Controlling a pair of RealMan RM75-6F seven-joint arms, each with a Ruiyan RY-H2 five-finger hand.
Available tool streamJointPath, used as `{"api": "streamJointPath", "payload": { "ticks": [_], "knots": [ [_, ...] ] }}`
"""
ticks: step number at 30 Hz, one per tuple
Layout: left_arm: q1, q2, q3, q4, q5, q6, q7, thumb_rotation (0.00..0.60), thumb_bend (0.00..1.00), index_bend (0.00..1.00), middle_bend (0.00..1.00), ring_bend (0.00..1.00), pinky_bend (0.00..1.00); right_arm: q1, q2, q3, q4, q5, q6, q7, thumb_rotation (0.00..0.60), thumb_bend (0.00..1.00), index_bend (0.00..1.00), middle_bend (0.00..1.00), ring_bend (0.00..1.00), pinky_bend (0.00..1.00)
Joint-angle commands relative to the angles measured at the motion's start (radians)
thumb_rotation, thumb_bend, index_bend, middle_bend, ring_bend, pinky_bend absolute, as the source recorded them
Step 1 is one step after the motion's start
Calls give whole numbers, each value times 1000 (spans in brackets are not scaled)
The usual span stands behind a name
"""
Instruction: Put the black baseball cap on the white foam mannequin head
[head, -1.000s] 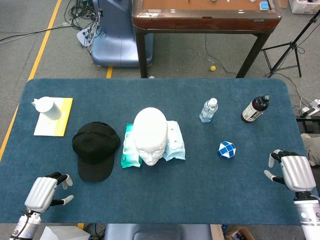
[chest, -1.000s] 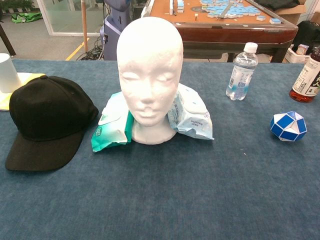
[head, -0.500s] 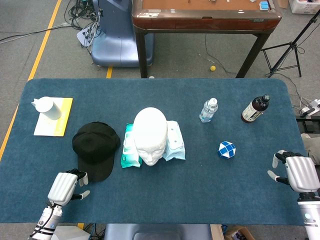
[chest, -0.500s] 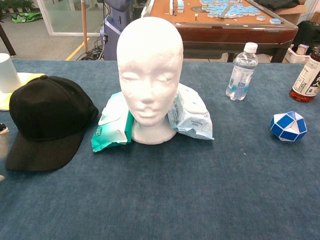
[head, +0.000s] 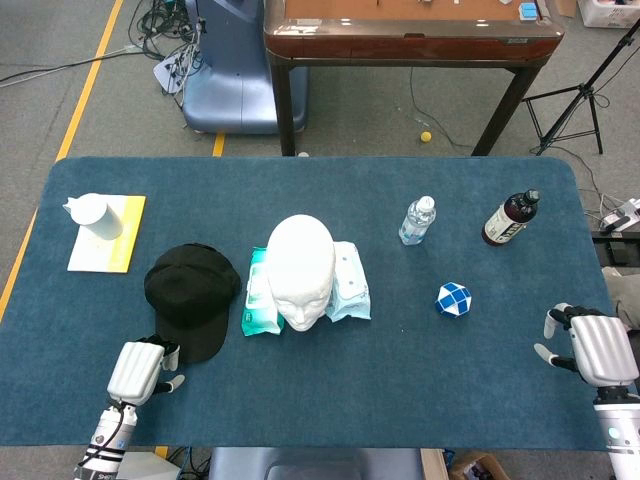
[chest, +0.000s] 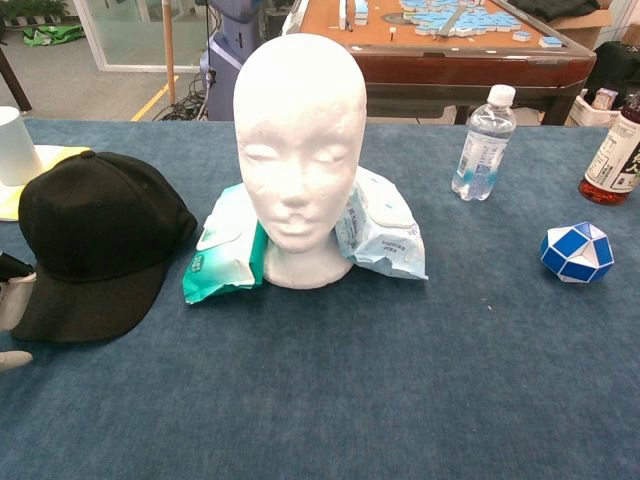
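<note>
While the black fabric baseball cap (head: 190, 300) lies left of centre beside the white foam mannequin head (head: 300, 268), the left hand (head: 138, 370) is poised at its brim, fingers apart, nothing held; the right hand (head: 598, 347) is idle lower right.

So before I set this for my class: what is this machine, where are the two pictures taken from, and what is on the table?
It is a robot with two arms ending in mechanical hands. One picture looks down from its head, the other looks forward from its chest. On the blue table stand a white foam head between two packs of wipes, a black cap, a water bottle, a dark bottle, a blue and white puzzle ball and a white cup on yellow paper. The left hand is at the cap's brim; the right hand holds nothing.
</note>
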Motion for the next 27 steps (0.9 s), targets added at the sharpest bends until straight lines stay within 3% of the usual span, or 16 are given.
{"api": "streamJointPath", "payload": {
  "ticks": [1, 13, 27],
  "knots": [
    [-4, -17, -1, 30, -5, 1, 5, 600, 39, 712, 702, 491, 588, -1, -3, -1, 4, 1, -1, 3, 600, 120, 658, 542, 530, 528],
    [-12, -54, 8, 110, -3, 3, -16, 600, 39, 732, 719, 504, 598, -4, -10, -5, 15, 2, -2, 12, 600, 120, 658, 542, 530, 528],
    [-34, -96, -25, 171, -64, -31, 6, 600, 39, 733, 719, 504, 598, -10, -17, -11, 32, 8, -8, 24, 600, 120, 658, 542, 530, 528]
  ]
}}
